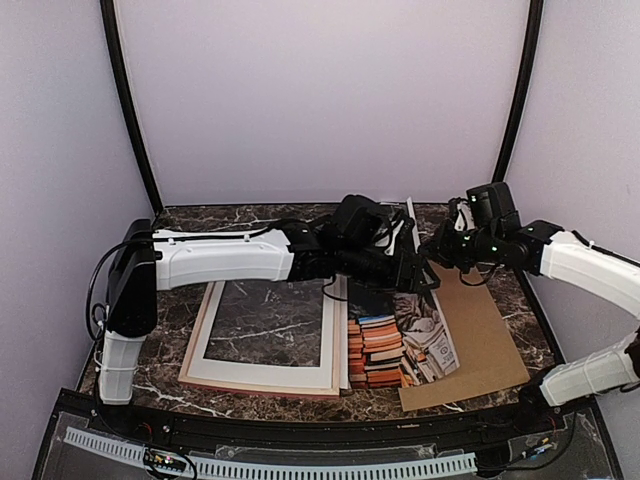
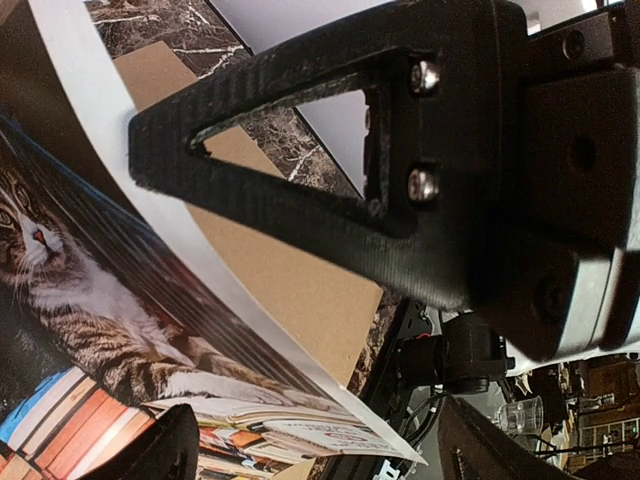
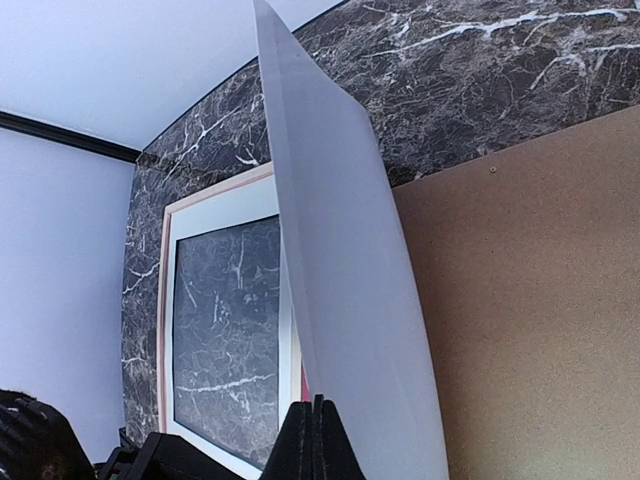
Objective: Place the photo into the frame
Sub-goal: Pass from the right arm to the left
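The photo (image 1: 425, 342), a tabby cat with orange and red books, stands bowed between the frame and the brown board, its lower edge on the table. My right gripper (image 3: 318, 425) is shut on the photo's upper edge, and the photo's white back (image 3: 350, 280) rises in front of it. My left gripper (image 1: 413, 270) is open beside the photo's printed face (image 2: 90, 300), both fingers low in view. The pink frame (image 1: 197, 335) lies flat to the left, holding a white mat (image 1: 330, 330).
A plain brown backing board (image 1: 485, 340) lies flat on the dark marble table (image 1: 170, 310) under and right of the photo. The two arms meet over the table's middle. Light walls close in the back and sides.
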You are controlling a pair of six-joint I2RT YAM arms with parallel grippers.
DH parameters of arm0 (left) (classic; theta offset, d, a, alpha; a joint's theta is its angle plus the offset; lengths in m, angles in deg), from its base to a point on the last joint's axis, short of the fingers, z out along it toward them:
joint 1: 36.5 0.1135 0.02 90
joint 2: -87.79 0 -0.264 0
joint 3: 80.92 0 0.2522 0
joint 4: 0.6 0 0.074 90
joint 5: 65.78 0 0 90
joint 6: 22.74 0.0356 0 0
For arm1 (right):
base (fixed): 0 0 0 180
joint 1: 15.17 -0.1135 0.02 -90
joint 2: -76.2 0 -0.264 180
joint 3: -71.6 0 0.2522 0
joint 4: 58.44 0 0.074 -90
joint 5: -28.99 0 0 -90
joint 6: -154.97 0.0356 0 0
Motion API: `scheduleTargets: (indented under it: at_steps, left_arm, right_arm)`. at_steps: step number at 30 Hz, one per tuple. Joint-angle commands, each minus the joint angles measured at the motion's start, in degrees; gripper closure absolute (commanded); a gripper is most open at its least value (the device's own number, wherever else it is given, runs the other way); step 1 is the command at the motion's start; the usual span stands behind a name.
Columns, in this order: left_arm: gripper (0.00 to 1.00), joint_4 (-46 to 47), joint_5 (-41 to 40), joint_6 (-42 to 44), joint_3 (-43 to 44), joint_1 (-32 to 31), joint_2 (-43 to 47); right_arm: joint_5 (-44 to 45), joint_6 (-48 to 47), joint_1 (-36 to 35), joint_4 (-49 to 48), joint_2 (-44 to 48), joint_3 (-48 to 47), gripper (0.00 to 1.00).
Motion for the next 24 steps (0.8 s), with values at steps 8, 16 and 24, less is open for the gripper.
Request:
scheduleTargets:
  at_steps: [8, 16, 24]
  left_arm:
    - [0.2, 1.8, -2.3, -1.3, -0.4, -0.2, -2.4]
    - [0.35, 2.9, -5.8, -0.9, 0.0, -0.2, -4.6]
    - [0.59, 4.2, -5.7, -0.9, 0.0, -0.2, -5.6]
  right_arm:
    - [2.9, 0.8, -4.1, -2.2, -2.5, -3.6, 1.0]
    - [3.1, 0.4, -4.4, -1.6, -2.0, -3.6, 1.0]
    - [3.5, -0.1, -4.3, -1.4, -1.9, -3.3, 1.0]
